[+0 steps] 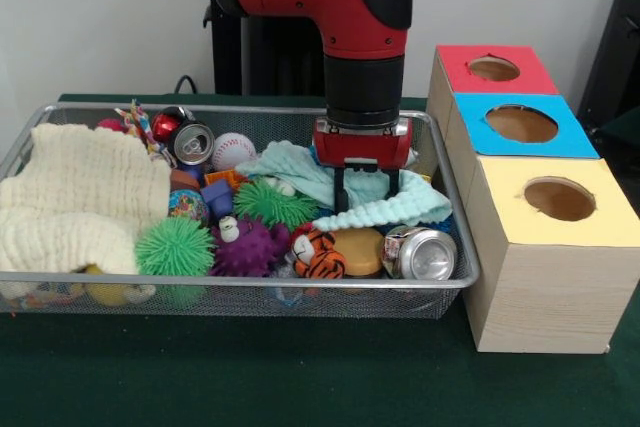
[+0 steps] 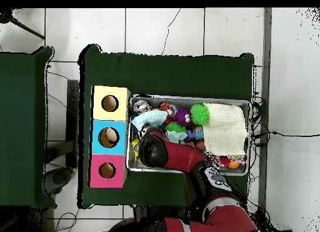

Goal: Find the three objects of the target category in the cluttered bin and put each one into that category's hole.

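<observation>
Nearest me sat the wire bin [image 1: 230,292] on the table [image 1: 300,377], crushed can [image 1: 420,253] at its near right corner. I had the hand [image 1: 366,199] down, fingers fully apart, straddling the mint cloth [image 1: 385,209]. Holed boxes [image 1: 540,207] stood right.

A dark green table [image 1: 300,387] carries a wire mesh bin [image 1: 250,292] on the left and, just beside it on the right, a wooden box [image 1: 540,287] with 3 holes.
</observation>
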`<act>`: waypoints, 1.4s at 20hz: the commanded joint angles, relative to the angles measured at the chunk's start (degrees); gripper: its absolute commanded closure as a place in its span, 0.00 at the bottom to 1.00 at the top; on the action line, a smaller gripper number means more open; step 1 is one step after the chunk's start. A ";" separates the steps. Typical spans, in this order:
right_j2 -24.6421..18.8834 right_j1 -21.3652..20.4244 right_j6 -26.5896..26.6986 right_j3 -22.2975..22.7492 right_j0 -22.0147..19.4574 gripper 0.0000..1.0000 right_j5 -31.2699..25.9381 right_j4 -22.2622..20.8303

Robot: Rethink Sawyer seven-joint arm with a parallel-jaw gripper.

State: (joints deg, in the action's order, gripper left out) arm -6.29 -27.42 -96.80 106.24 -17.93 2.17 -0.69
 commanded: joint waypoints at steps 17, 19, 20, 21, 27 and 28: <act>-6.60 0.70 -20.19 5.05 5.92 0.00 1.32 14.92; -6.19 0.30 -21.03 5.17 6.97 0.00 0.97 16.99; -6.00 0.21 -21.15 5.20 7.36 0.00 0.89 17.81; -5.79 0.27 -21.00 5.16 7.74 0.00 0.90 18.38; -5.41 0.37 -19.92 5.31 8.85 0.00 1.23 20.49; -5.29 0.33 -20.03 5.46 8.97 0.00 1.54 20.82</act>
State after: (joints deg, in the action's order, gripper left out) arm -5.23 -28.61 -98.81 108.85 -11.89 2.52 16.13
